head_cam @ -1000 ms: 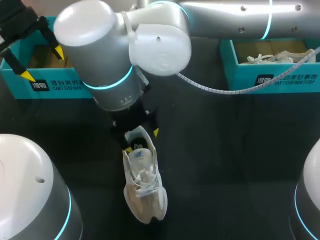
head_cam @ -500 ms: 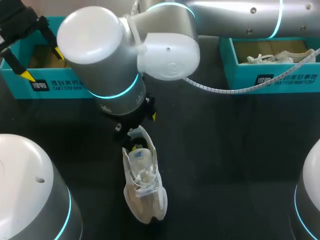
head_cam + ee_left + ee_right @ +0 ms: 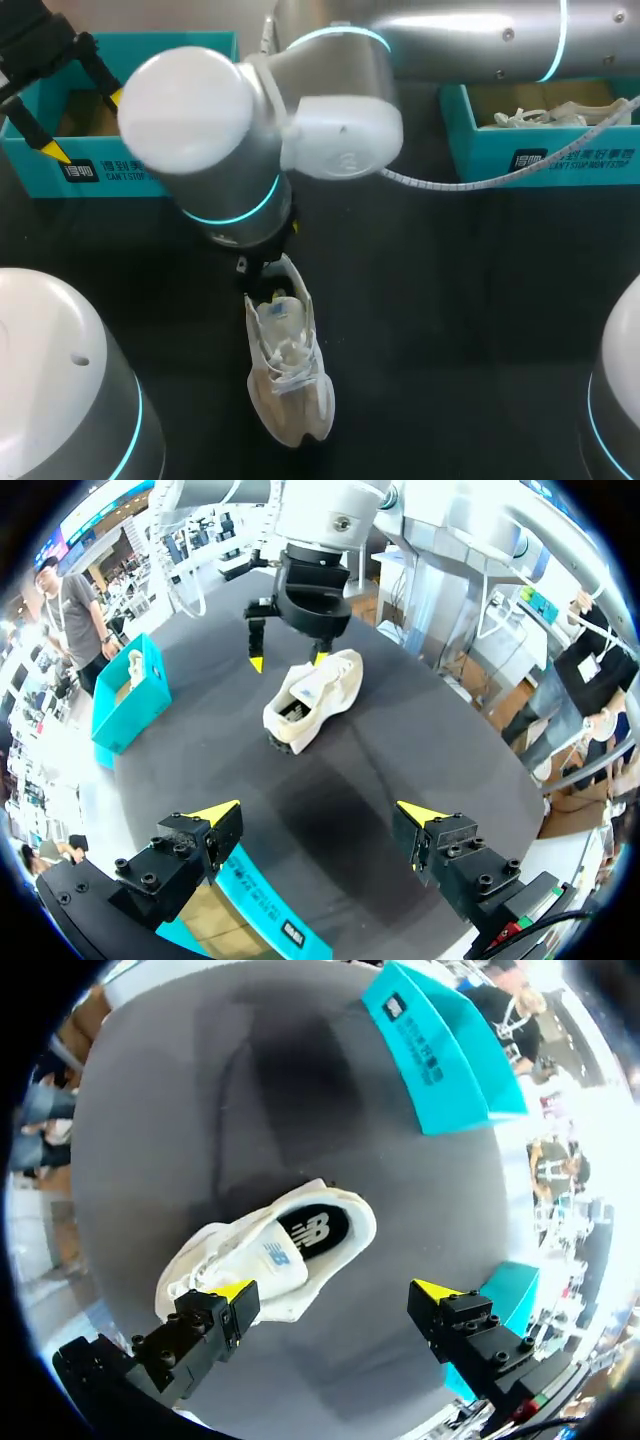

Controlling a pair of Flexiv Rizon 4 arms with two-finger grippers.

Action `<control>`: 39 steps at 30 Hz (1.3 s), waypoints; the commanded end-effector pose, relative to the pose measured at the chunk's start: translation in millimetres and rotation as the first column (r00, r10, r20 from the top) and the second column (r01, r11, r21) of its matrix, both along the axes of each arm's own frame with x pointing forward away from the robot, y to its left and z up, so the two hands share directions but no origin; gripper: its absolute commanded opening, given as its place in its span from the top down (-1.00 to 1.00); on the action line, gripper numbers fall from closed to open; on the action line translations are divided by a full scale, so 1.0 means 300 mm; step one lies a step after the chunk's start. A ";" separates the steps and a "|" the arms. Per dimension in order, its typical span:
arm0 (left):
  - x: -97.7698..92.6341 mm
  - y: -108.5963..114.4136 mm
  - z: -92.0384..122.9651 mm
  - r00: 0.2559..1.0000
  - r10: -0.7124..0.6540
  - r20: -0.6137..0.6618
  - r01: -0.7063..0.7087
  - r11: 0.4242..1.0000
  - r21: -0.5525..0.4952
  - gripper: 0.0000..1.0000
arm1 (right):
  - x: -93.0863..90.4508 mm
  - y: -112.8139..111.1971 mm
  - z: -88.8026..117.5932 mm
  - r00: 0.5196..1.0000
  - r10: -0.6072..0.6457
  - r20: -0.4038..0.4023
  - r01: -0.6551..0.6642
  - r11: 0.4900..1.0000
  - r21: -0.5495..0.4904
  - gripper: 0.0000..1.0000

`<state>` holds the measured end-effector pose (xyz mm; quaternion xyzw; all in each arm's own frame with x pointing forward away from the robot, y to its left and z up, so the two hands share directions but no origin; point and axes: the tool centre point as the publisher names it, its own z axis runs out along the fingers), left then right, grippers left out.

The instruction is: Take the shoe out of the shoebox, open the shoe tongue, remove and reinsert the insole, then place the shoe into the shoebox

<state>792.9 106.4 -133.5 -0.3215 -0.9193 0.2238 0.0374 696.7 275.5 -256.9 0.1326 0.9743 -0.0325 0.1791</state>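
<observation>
Head view hides a lot: the right arm (image 3: 250, 130) fills the upper middle and its fat wrist covers most of its own gripper, only a little yellow showing there. You get the right gripper (image 3: 335, 1290) more clearly from its own wrist cam, fingers wide apart and holding nothing, with the shoe (image 3: 265, 1250) below and just ahead of them. The left wrist cam shows it hanging just above the heel end. The left shoebox (image 3: 100, 165) is cut off at the upper left edge and partly blocked by the arm. The right shoebox (image 3: 540, 150), upper right, has something white inside that I can't make out.

Compared to a second ago, the right gripper has turned: one yellow tip was peeking out by the heel, and now less of it shows beside the wrist. The shoe hasn't budged, and neither has the left gripper (image 3: 85, 125).

Counts: one shoe, lying on the table (image 3: 450, 300) in the lower middle, toe toward the bottom edge, outside both boxes, dark insole (image 3: 315, 1230) visible inside. Two teal shoeboxes. Two grippers, the left one over its box with fingers spread and empty.
</observation>
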 end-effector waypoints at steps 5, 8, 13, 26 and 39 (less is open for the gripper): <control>0.005 0.001 0.001 1.000 -0.002 -0.002 0.002 1.000 0.003 -1.00 | 0.033 0.042 -0.034 0.961 0.257 -0.102 -0.257 0.966 0.009 -1.00; 0.005 0.001 0.001 1.000 -0.002 -0.002 0.002 1.000 0.003 -1.00 | 0.033 0.042 -0.034 0.961 0.257 -0.102 -0.257 0.966 0.009 -1.00; 0.005 0.001 0.001 1.000 -0.002 -0.002 0.002 1.000 0.003 -1.00 | 0.049 0.062 -0.066 0.956 0.270 -0.115 -0.275 0.961 -0.027 -1.00; 0.005 0.001 0.001 1.000 -0.002 -0.002 0.002 1.000 0.003 -1.00 | 0.157 0.077 -0.136 0.941 0.325 -0.094 -0.332 0.940 -0.072 -1.00; 0.005 0.001 0.001 1.000 -0.002 -0.002 0.002 1.000 0.003 -1.00 | 0.247 0.047 -0.263 0.919 0.373 -0.129 -0.383 0.921 -0.070 -1.00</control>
